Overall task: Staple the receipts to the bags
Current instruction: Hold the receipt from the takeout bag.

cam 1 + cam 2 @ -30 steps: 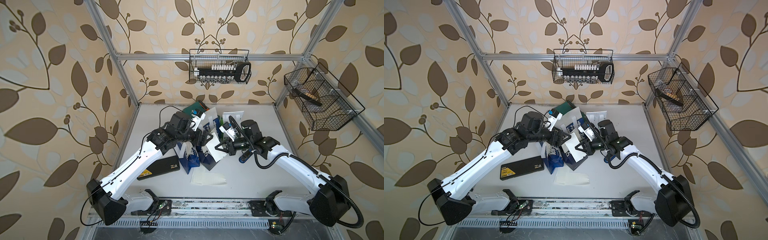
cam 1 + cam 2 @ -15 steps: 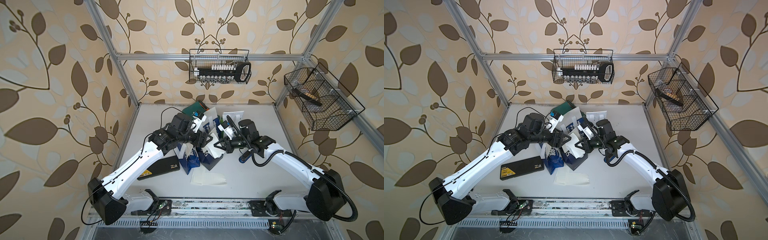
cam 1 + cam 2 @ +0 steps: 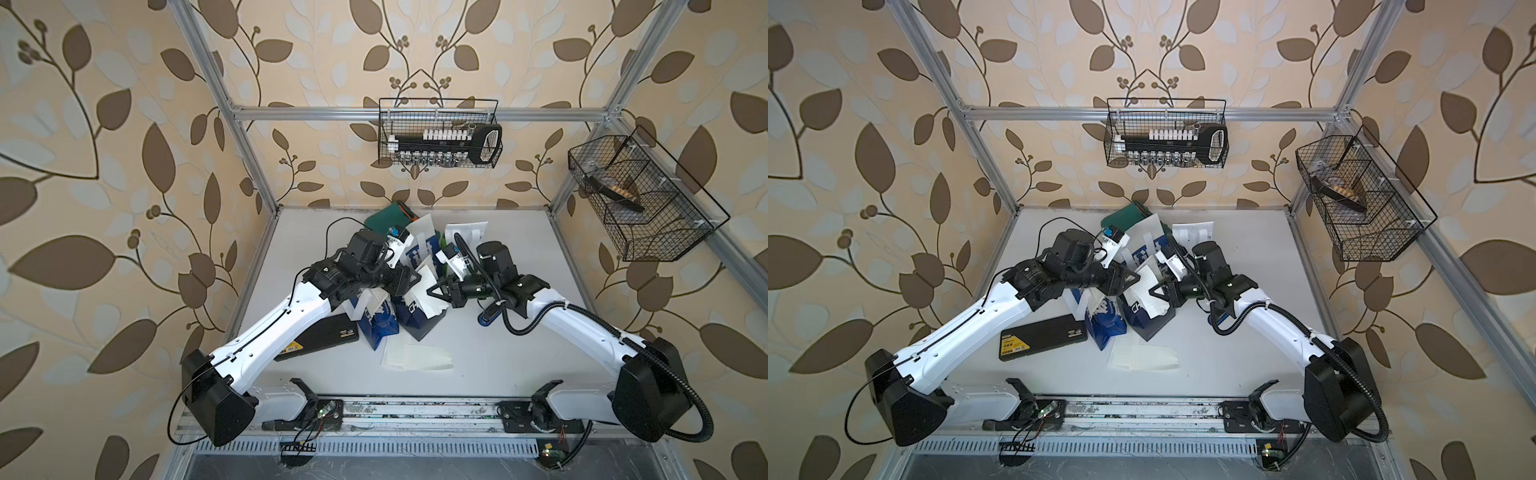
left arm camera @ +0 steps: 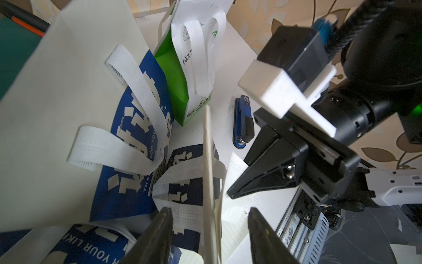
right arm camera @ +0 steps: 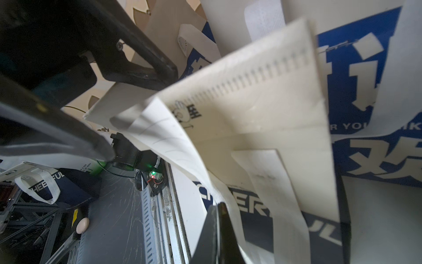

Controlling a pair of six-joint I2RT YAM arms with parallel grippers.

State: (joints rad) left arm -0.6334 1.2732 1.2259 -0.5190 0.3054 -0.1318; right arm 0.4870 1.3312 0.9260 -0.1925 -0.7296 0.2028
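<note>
Starting with the big stuff: looking at a white table (image 3: 519, 257) with bags (image 3: 378, 328) heaping up in the middle, with both arms leaning in from opposite sides and nearly meeting nose to nose over the pile. Zooming in on one navy bag (image 3: 1144, 316), seeing its cream bag wall (image 4: 208, 160) standing edge-on in the left wrist view and running straight away from that wrist. Spotting a receipt (image 5: 180, 144) curling up against that wall, sitting just beside it, long side going the same way as the wall. Noticing a blue stapler (image 4: 243, 121) lying flat on the table past the bags, on the right arm's side (so way nearer that arm; in a top view, stapler (image 3: 487, 319) half tucking under it).

Now the small bits. Seeing the left gripper (image 4: 209, 210) hanging with fingers apart, straddling wall and receipt together, one finger on each side, not yet pinching as far as can be told. Seeing the right gripper (image 5: 217, 205) clamping tight on one end of the receipt, pointing in from the opposite side. Guessing at the next bit: squeezing straight across that sandwich, no sideways travel needed, then freeing the right gripper for grabbing the stapler.
</note>
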